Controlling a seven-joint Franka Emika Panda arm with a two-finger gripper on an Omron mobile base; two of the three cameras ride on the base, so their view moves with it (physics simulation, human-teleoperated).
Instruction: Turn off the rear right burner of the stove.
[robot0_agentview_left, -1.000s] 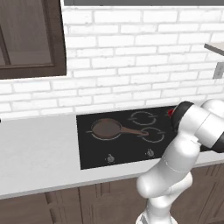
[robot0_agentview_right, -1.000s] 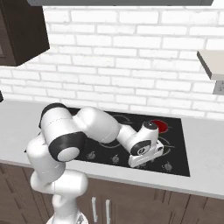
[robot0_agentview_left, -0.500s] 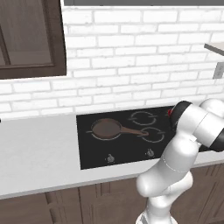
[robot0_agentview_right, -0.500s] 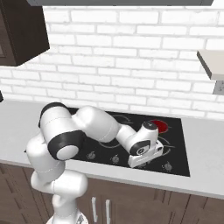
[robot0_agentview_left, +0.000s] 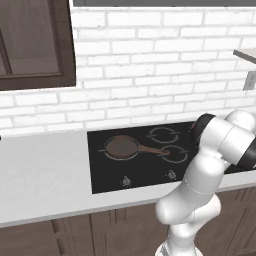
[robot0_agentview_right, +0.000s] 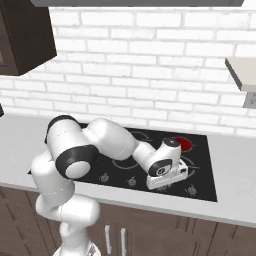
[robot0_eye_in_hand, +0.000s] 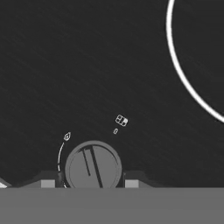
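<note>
almost nothing differs: the arm (robot0_agentview_right: 120, 145) leans a touch further over the stove (robot0_agentview_right: 205, 170), its hand (robot0_agentview_right: 167, 167) barely lower near the front knobs.

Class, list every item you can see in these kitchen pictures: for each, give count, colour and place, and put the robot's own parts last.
stove: one, black glass, set in the counter.
rear right burner: one, glowing red, far right of the stove.
pan: one, brown, on the stove's left ring, handle pointing right.
knob: one, grey, between the fingertips in the hand view.
counter: one, light grey, below the brick wall.
brick wall: one, white, behind the counter.
upper cabinet: one, dark brown, upper left.
arm: one, white, reaching over the stove.
pincer: one, dark tips either side of the knob.
</note>
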